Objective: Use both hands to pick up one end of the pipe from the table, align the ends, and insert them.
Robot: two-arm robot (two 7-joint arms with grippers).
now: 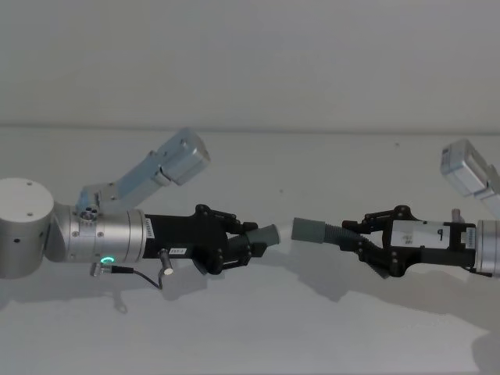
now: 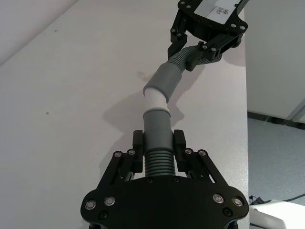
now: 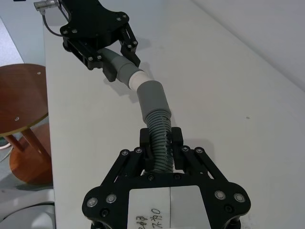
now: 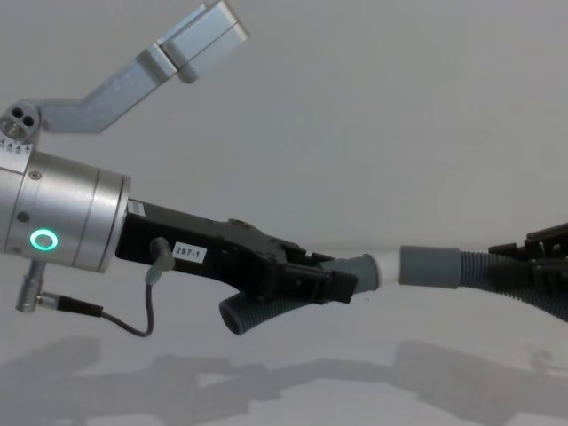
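Above the table [image 1: 250, 344], both pipe pieces are held in the air, end to end. The left gripper [image 1: 248, 245] is clenched on the ribbed section of the elbow [image 4: 293, 293], just behind its smooth front cuff; the elbow's bent rear end hangs below the fingers in the chest view. The right gripper [image 1: 367, 246] is clenched on the corrugated hose [image 3: 159, 138], a short way behind the hose cuff [image 1: 307, 229].

Position of the ends:
- The elbow's whitish tip [image 4: 387, 266] points toward the hose cuff.
- In the chest view the tip sits right at the cuff mouth, touching or just short of it. The head view shows no clear gap between the two.
- In the wrist views the two axes meet at a slight angle — alignment looks incomplete, and insertion is not yet done.

Handling, as a judgement:
- Both pieces appear to be light plastic; weight should not load either grip.
- The elbow looks short and fairly stiff, so a grip on its ribs should steer the tip directly.
- The hose is probably flexible. The length between the right fingers and the cuff may bend or buckle under an end-on push — holding close behind the cuff, as here, limits that.
- The ribs give the pads purchase; the smooth cuffs would likely slip more.

Containers: none is present. The only receiving part is the hose cuff, which is wider than the tip; whether its bore is clear cannot be seen.
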